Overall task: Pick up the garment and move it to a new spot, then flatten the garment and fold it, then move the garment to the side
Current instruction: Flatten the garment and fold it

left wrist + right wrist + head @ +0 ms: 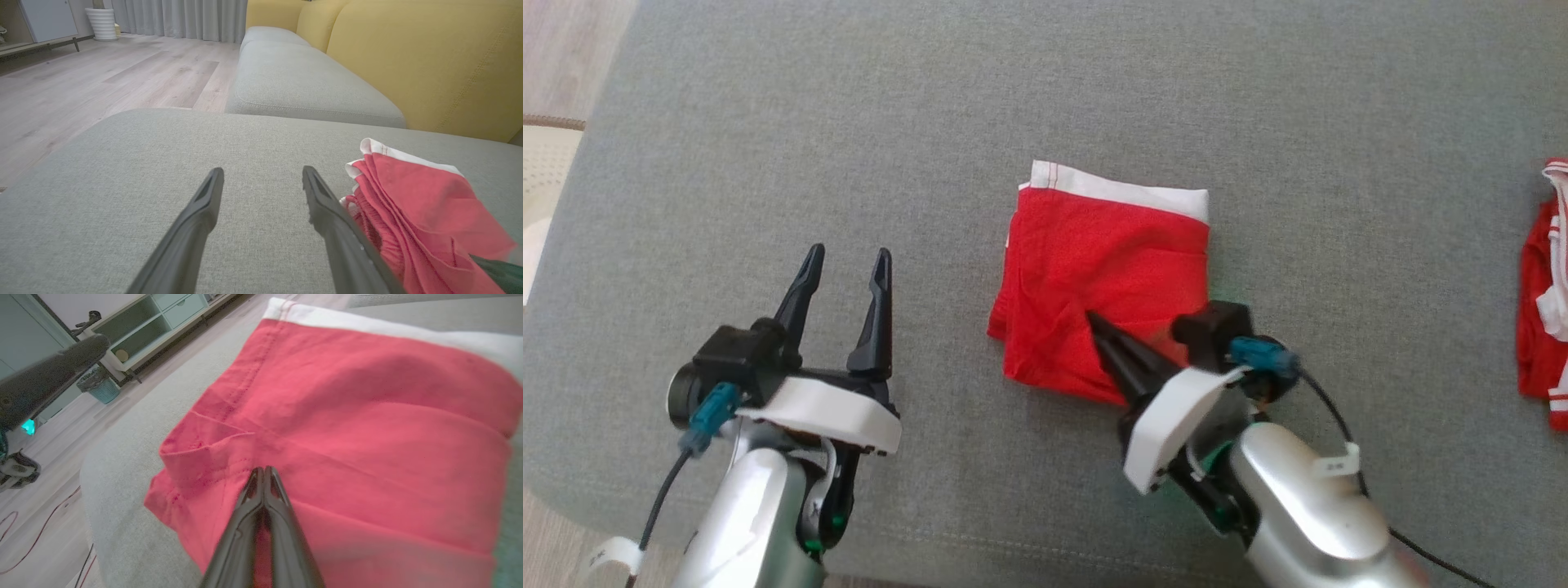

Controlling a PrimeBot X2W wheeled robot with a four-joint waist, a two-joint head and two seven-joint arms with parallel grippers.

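Whether fabric is pinched is unclear. Right gripper (1092, 317) fingers together, tips on the folded garment (1111, 261); left gripper (849, 253) fingers apart, garment to its right.

The head camera is looking steeply down on the grey cushion (849, 122). The left wrist camera is riding low, facing across it toward the yellow sofa back (429, 61). The right wrist camera is hovering close over the red garment (347, 416), which all three views are sharing.

The garment (1107, 269) was red with a white waistband, the cushion (849, 122) under it grey, the sofa back (429, 61) mustard yellow.
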